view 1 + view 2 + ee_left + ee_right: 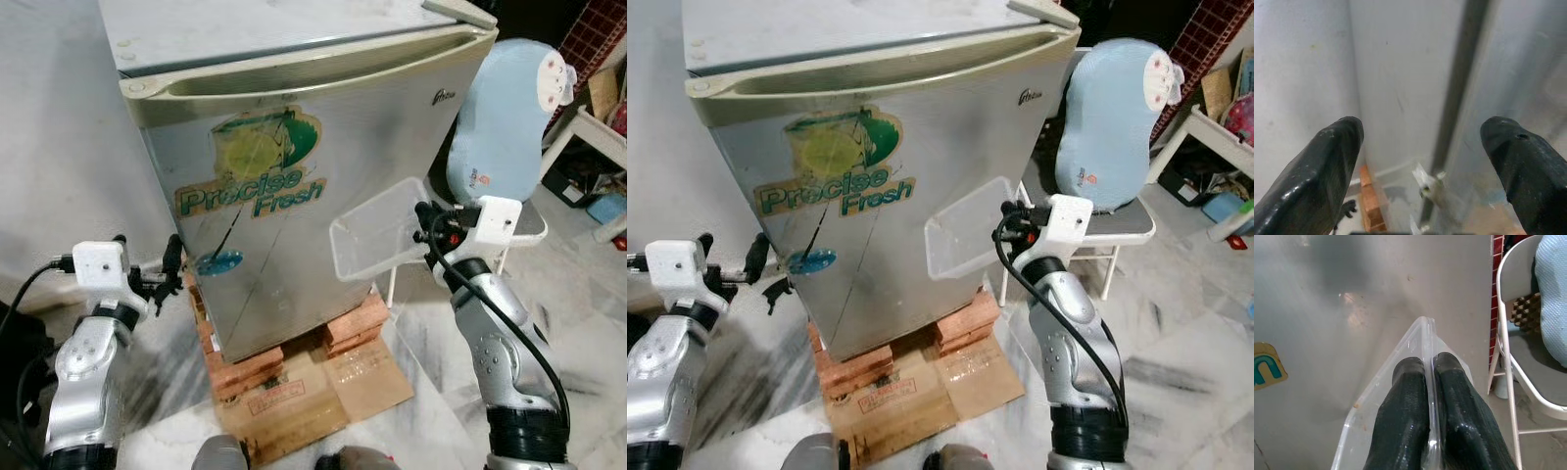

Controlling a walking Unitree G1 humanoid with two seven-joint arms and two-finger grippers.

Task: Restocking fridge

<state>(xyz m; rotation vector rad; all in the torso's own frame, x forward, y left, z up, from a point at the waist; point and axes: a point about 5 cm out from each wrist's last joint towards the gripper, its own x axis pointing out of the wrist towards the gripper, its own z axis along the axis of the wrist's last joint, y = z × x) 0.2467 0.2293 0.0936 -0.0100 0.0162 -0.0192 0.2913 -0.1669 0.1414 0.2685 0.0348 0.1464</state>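
The clear, thin-walled rectangular plastic bin hangs in front of the closed silver door of the small fridge, just beside its hinge-side edge and clear of the floor. My right end effector is clenched on one end wall of the bin, a finger on each side of the rim (the right wrist view shows the plastic pinched between them). I judge it light and fairly stiff, but slick and liable to flex or crack under a hard squeeze; gripped at one end, it could swing or slip. A hold lower on the wall would seem steadier. Its long axis runs out from my end effector toward the fridge door, and its open mouth is tipped up and toward my head camera. My left end effector sits released, fingers spread, at the fridge's opening-side edge near the gap by the wall. The fridge stands on red bricks over flattened cardboard. A pale blue cushion rests on a white folding chair beyond.
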